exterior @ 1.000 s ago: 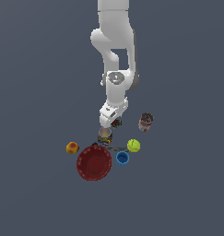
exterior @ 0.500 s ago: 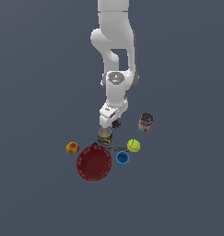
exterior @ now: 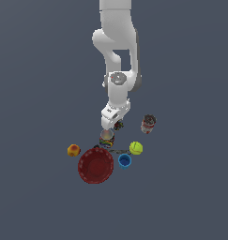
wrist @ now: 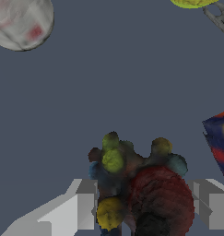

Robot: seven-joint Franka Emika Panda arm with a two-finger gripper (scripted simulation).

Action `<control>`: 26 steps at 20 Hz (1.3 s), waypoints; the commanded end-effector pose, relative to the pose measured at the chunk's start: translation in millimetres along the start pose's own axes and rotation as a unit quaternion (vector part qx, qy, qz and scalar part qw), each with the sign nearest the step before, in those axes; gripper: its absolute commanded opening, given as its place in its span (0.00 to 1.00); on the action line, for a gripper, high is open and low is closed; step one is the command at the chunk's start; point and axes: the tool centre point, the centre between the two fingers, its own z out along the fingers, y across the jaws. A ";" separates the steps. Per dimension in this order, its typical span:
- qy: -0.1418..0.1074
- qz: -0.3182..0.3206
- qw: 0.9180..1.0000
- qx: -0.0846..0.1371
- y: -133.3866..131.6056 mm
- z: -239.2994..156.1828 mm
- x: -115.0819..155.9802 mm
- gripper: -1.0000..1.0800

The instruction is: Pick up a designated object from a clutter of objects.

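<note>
The tiny dark spiky thing (wrist: 114, 161), with yellow-green, red and blue knobs, lies on the floor between my two fingers. In the exterior view it (exterior: 119, 125) peeks out beside the gripper (exterior: 113, 123), just behind the striped can (exterior: 106, 138). My gripper (wrist: 143, 186) is low and open. One grey finger (wrist: 85, 203) stands on each side of the thing, close to it. I cannot tell if the pads touch it. The dark-red bowl (exterior: 95, 166), blue cup (exterior: 125, 161), yellow-green ball (exterior: 136, 148), orange fruit (exterior: 73, 150) and red-and-white can (exterior: 148, 123) lie around.
In the wrist view the striped can (wrist: 220, 140) is close beside one finger. The red-and-white can (wrist: 22, 22) and the ball (wrist: 191, 2) are farther off. A thin grey item (wrist: 218, 18) lies near the ball. The floor is plain dark grey.
</note>
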 end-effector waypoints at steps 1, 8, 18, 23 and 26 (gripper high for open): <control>0.000 0.000 1.000 0.000 -0.4 -5.3 1.1 0.00; -0.001 -0.001 1.000 0.001 -5.1 -32.6 5.2 0.00; -0.002 -0.002 1.000 0.004 -17.0 -102.2 16.5 0.00; -0.003 -0.003 1.000 0.006 -23.1 -141.2 23.1 0.00; -0.004 -0.003 1.000 0.007 -26.6 -164.6 27.1 0.00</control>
